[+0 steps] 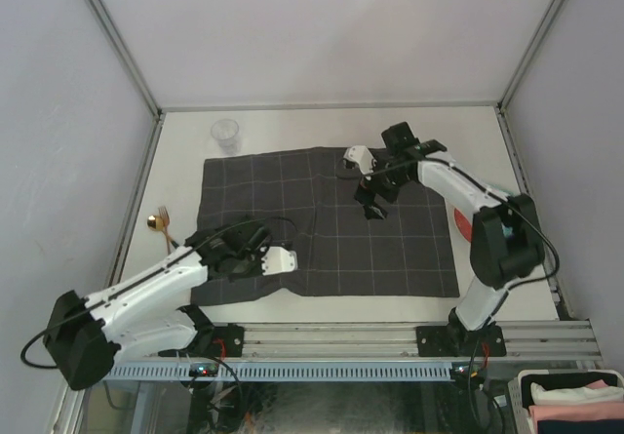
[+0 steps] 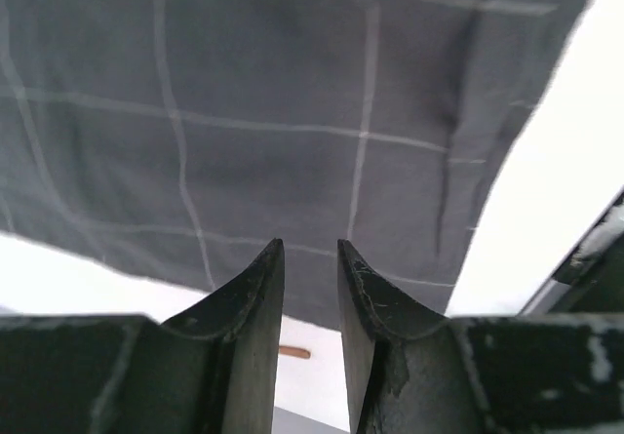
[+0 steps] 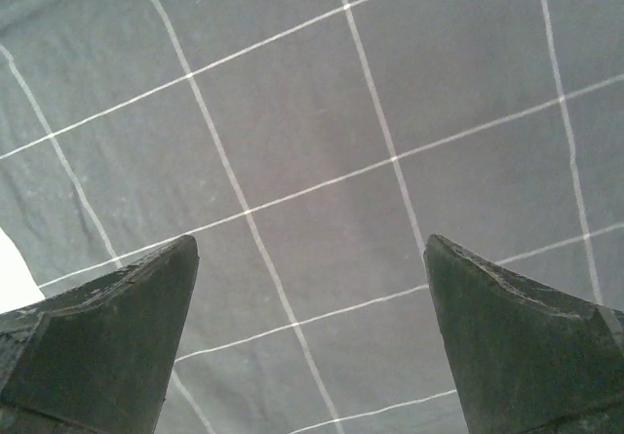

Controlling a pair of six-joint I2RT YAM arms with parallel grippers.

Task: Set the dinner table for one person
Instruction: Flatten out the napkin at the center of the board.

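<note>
Nearest, the left pincer (image 2: 310, 249) sits low over the near-left corner of the checked cloth (image 1: 327, 224), fingers narrowly parted on nothing, probably placed to tug it flat. The cloth lies spread mid-tabletop (image 1: 292, 127) as a placemat. Farther, the right pincer (image 3: 312, 244) hangs spread wide above it; the fork (image 1: 164, 221) and the glass (image 1: 225, 134) sit aside, left.

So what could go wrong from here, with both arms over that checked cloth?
The left gripper sits at the cloth's near-left corner, jaws slightly apart. If it pulls away it might snag and rumple the cloth, which is already creased there. The left arm passes close by the gold fork and spoon; a wide swing could knock them.
</note>
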